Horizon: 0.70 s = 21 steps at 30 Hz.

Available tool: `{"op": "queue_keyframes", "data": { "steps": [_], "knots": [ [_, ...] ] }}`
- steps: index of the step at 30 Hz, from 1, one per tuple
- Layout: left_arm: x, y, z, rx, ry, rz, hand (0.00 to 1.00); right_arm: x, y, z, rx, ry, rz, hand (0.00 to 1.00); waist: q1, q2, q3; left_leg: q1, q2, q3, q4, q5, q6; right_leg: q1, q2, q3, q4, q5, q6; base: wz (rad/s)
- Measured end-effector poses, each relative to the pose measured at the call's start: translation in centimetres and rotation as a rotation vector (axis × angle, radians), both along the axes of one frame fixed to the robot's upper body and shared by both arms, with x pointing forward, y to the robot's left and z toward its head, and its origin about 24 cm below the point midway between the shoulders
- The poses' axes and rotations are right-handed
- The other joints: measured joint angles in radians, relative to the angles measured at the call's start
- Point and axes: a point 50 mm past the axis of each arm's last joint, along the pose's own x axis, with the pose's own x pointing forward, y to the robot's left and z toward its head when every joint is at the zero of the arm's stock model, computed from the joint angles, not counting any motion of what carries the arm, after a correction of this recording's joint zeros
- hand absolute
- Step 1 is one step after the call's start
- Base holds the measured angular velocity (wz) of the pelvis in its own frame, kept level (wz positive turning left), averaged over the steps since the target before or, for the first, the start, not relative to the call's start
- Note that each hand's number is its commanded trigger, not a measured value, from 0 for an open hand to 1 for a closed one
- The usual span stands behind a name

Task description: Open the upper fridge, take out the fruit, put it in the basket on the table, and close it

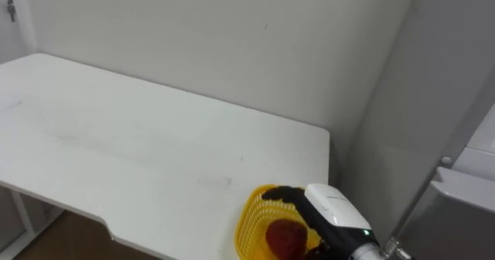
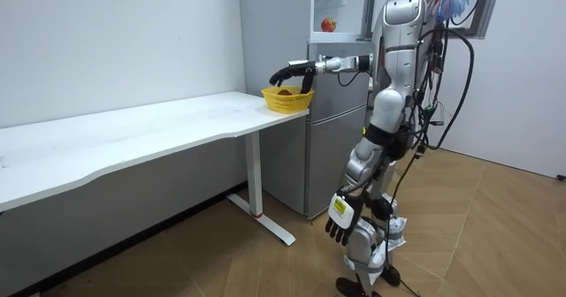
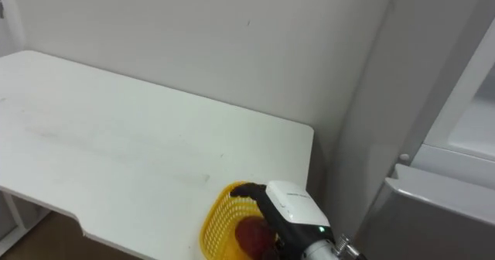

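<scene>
A yellow basket (image 1: 247, 223) stands on the end of the white table (image 1: 139, 152) nearest the fridge, with a red fruit (image 1: 285, 235) lying in it. My right hand (image 1: 282, 193) hovers over the basket, its fingers reaching toward the far rim. In the room view this hand (image 2: 292, 72) hangs just above the basket (image 2: 285, 100) with relaxed, drooping fingers that hold nothing. Another round reddish fruit (image 2: 328, 25) sits on a shelf in the open upper fridge (image 2: 340, 5). My left hand (image 2: 340, 216) hangs open by my thigh.
I stand beside the grey fridge (image 2: 336, 111), which is right next to the table's end. Its open upper door and lower body (image 1: 464, 190) fill the right side of the eye views. A white wall (image 1: 232, 35) runs behind the long table.
</scene>
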Motion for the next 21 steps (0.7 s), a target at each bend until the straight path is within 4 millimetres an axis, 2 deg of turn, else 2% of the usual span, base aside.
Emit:
{"op": "queue_keyframes", "data": {
  "steps": [21],
  "knots": [
    [0.15,0.2,0.12,-0.007,-0.004,0.007,0.0,0.03,-0.13,-0.12,-0.014,-0.006,-0.008,0.0,0.002,-0.002,0.0018,-0.009,0.0,-0.001,0.019,0.0,0.0,-0.003,0.0,-0.001,0.0,0.0,0.0,0.0]
  ]
}}
